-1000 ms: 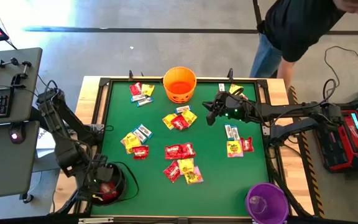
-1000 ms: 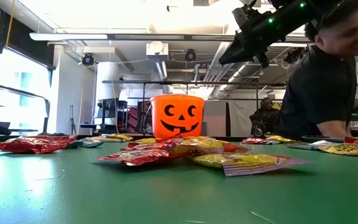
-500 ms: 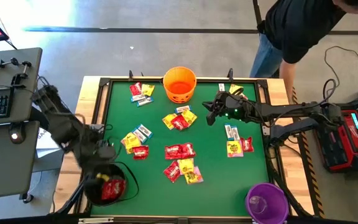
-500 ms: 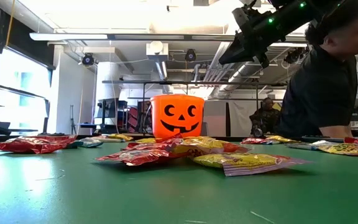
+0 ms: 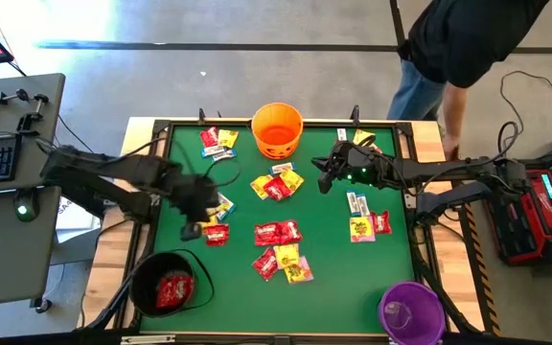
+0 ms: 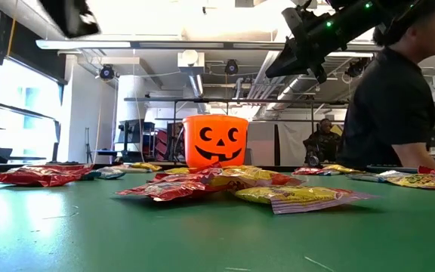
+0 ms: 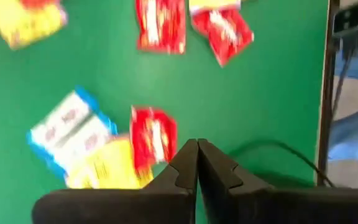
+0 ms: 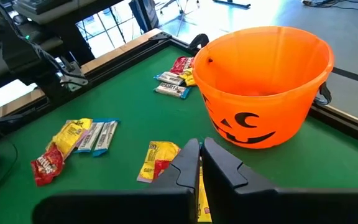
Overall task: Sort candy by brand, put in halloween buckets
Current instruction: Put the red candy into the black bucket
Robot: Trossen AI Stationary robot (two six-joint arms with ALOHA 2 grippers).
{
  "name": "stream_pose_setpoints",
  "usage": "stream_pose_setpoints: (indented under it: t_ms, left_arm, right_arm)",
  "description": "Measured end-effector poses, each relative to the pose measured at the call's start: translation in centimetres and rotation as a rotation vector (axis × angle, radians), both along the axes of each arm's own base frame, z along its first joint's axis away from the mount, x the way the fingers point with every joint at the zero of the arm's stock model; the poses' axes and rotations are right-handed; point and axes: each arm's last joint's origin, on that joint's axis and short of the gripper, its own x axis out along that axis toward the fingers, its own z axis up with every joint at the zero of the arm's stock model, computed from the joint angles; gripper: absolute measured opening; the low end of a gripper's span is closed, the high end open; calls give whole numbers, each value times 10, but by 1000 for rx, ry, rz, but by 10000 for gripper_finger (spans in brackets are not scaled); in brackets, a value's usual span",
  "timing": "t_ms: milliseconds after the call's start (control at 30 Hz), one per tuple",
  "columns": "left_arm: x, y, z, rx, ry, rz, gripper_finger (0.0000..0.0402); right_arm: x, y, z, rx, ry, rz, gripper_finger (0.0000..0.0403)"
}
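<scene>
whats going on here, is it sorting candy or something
Yes, sorting candy into halloween buckets. The left gripper, fingers shut and empty, is over the left cluster of packets. The black bucket holds red packets; the orange bucket looks empty. The right gripper, shut, waits near the orange bucket. Most candy lies on the green table.

The left arm stretches in from the table's left side, and the left gripper point(image 5: 202, 203) hangs over the left-centre of the table with its two dark fingers point(image 7: 185, 167) pressed together, holding nothing. The right arm extends level from the right side, and the right gripper point(image 5: 326, 176) is raised above the far centre, its fingers point(image 8: 219, 163) nearly touching and empty.
</scene>
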Motion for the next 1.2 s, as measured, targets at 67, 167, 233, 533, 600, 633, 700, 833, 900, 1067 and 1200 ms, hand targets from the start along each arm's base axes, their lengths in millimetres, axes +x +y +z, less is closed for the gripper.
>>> stream_pose_setpoints:
  t_ms: [67, 167, 233, 533, 600, 633, 700, 833, 900, 1067, 1200]
  left_arm:
    - [18, 8, -6, -8, -41, -20, 2]
    - [44, 13, -18, 24, -98, -83, 13]
    - [60, 14, -28, 42, -122, -110, 27]
    - [115, 20, -93, -37, -34, -66, 121]
    - [120, 21, -107, -20, 8, -86, 142]
    - [122, 22, -113, -1, 21, -101, 151]
    - [125, 22, -123, 25, 38, -143, 167]
    - [133, 22, -140, 52, 38, -224, 186]
    - [137, 22, -146, 61, 33, -249, 190]
    - [139, 23, -164, 107, 98, -245, 191]
    - [140, 24, -172, 125, 128, -233, 187]
  right_arm:
    - [0, 0, 0, -1, 1, 2, 10]
    - [1, 1, 0, -1, 7, 54, 26]
    - [1, 2, 0, 13, 5, 92, 43]
    - [2, 7, -1, 89, -6, 222, 121]
    - [2, 7, -1, 97, -9, 223, 132]
    - [2, 7, -1, 98, -10, 223, 136]
    - [2, 7, -1, 94, -9, 216, 142]
    - [2, 6, -1, 88, -10, 184, 147]
    - [2, 5, -1, 80, -8, 174, 147]
    - [1, 5, -1, 69, -6, 159, 147]
    - [1, 5, -1, 64, -1, 162, 147]
